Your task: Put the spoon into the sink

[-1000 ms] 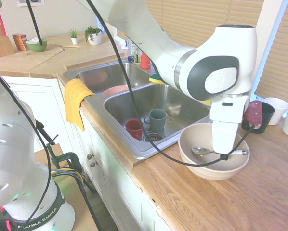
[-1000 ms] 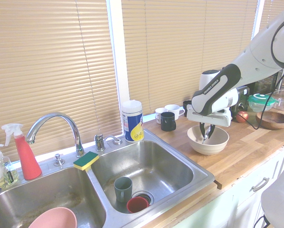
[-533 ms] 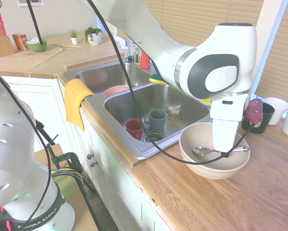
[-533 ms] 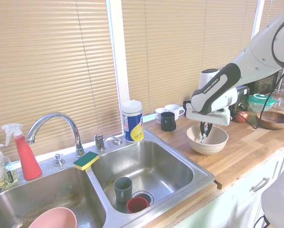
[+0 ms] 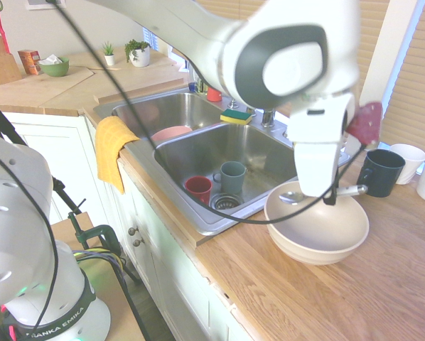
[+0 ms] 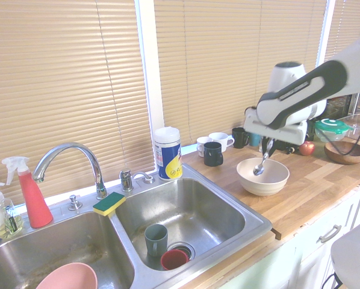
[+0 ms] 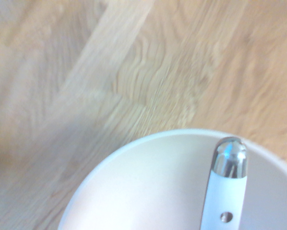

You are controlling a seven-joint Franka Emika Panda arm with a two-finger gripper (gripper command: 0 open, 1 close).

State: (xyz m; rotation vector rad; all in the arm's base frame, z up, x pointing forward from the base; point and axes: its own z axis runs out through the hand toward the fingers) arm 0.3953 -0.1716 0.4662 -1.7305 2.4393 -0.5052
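The spoon (image 5: 292, 197), with a shiny metal bowl and a white handle, hangs just above the round beige bowl (image 5: 319, 234) on the wooden counter. My gripper (image 5: 330, 194) is shut on its handle. In the second exterior view the spoon (image 6: 261, 166) dangles bowl-end down from the gripper (image 6: 267, 147) over the beige bowl (image 6: 263, 178). The wrist view shows the white spoon handle (image 7: 227, 187) with its metal tip over the beige bowl (image 7: 143, 191). The steel sink (image 5: 198, 219) lies to the left of the bowl, its near basin (image 6: 198, 211) beside the counter.
A green mug (image 5: 233, 176) and a red cup (image 5: 197, 189) stand by the drain in the near basin. A pink bowl (image 5: 171, 133) is in the far basin. A yellow towel (image 5: 111, 149) hangs over the sink edge. A black mug (image 5: 379, 172) and white mugs (image 5: 411, 162) stand behind the bowl.
The gripper closed on the spoon lying in the beige bowl and has risen with it; the spoon now hangs clear above the bowl's inside.
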